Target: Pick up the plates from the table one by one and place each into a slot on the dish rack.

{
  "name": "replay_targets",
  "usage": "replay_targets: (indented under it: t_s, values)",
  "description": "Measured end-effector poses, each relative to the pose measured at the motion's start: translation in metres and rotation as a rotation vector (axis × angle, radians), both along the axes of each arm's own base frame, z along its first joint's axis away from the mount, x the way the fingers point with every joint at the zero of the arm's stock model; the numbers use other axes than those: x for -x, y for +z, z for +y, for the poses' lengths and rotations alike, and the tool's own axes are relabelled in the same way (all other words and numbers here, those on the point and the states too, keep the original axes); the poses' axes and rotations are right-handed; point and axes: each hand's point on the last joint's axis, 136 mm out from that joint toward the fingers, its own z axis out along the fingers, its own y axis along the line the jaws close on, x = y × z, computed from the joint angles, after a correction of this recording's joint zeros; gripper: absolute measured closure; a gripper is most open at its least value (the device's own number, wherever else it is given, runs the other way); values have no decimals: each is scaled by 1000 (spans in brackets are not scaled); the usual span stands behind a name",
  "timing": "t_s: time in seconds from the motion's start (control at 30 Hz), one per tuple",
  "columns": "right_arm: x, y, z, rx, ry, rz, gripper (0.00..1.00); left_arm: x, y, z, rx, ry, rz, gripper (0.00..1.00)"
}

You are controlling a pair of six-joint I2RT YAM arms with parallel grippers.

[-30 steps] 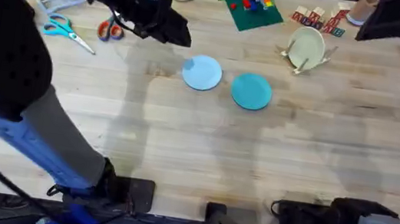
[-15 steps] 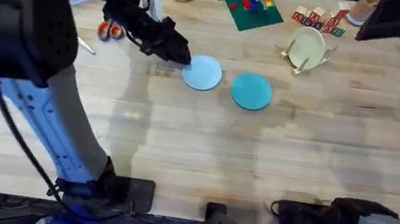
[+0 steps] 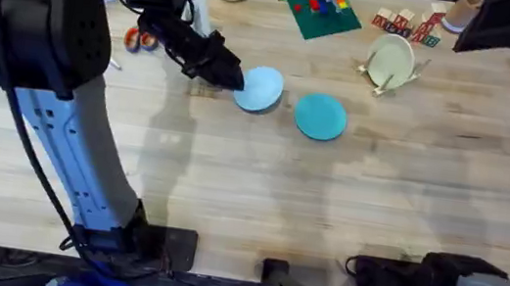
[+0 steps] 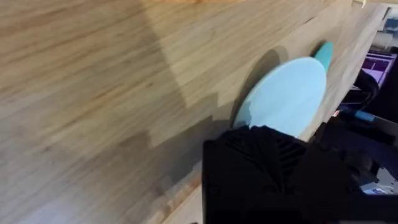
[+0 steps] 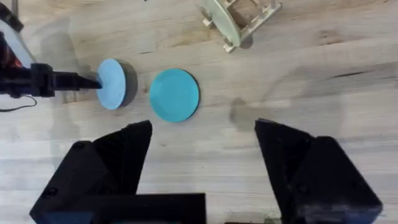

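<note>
My left gripper (image 3: 232, 76) sits at the near-left rim of the light-blue plate (image 3: 262, 92), holding it tilted up off the table, while my right gripper (image 5: 202, 168) hangs open, farther off, rack (image 3: 390, 67) beyond.

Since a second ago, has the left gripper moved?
Yes. The left gripper moved down, reaching the pale light-blue round plate's edge.
</note>
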Motion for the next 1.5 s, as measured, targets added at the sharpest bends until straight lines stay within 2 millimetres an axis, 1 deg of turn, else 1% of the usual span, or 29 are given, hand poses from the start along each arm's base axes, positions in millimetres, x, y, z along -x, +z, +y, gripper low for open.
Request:
replay_targets:
  t_s: [0.43, 0.7, 0.9, 1.0, 1.13, 1.23, 1.33, 1.5]
  values:
    - [0, 0, 2, -12, 4, 1, 6, -1, 0, 0, 0, -2, -6, 959]
    - [0, 1, 21, -113, 55, 18, 6, -1, -2, 0, 11, 3, -13, 959]
    - [-10, -14, 32, -168, 56, 98, 6, 1, -3, -1, 24, 7, -11, 959]
    - [-13, -23, 47, -174, 103, 141, 6, 1, -3, -1, 26, 7, -11, 959]
    - [-17, -34, 78, -178, 196, 183, 6, 1, -3, -1, 26, 7, -11, 959]
    - [-29, -41, 103, -186, 254, 179, 6, 1, -3, -1, 26, 7, -11, 959]
    - [-43, -50, 124, -197, 290, 175, 6, 1, -3, -1, 26, 7, -11, 959]
    - [-59, -75, 145, -220, 312, 192, 6, 1, -3, -1, 26, 7, -11, 959]
